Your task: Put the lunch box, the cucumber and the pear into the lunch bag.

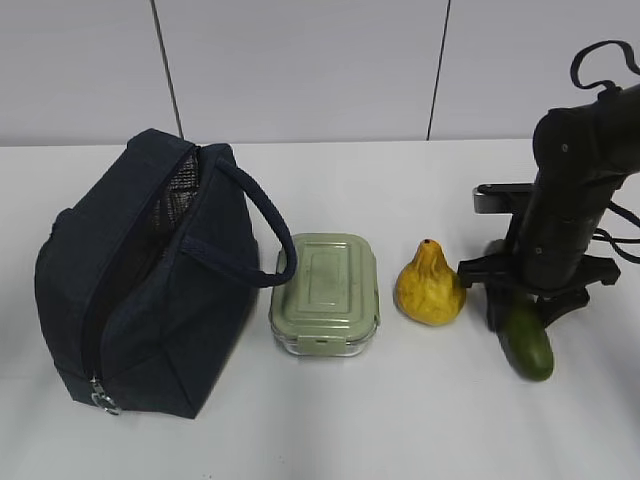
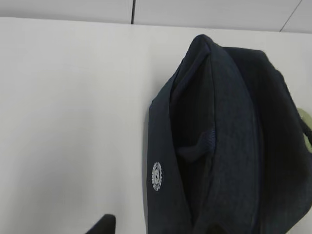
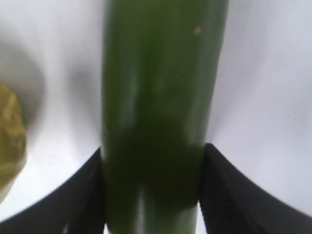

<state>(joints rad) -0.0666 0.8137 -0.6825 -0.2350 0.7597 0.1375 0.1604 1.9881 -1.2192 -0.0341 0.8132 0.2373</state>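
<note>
Your exterior camera looks across the bench (image 1: 330, 430) from the front, angled slightly down, toward the back wall. Your left wrist camera hangs above the bag (image 2: 224, 141), looking down into its mouth. Your right wrist camera sits very close over the cucumber (image 3: 161, 97), between the pincer (image 3: 152, 190) fingers; the pear (image 3: 9, 141) shows left of the pincer, as outside.

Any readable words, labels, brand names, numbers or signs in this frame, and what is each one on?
No text can be read in any view.
Round white emblem on the side of the lunch bag: a printed mark, too small and blurred to read.
Lunch box lid: raised moulding only, no lettering visible.
Pear, cucumber: no stickers or marks showing.
</note>
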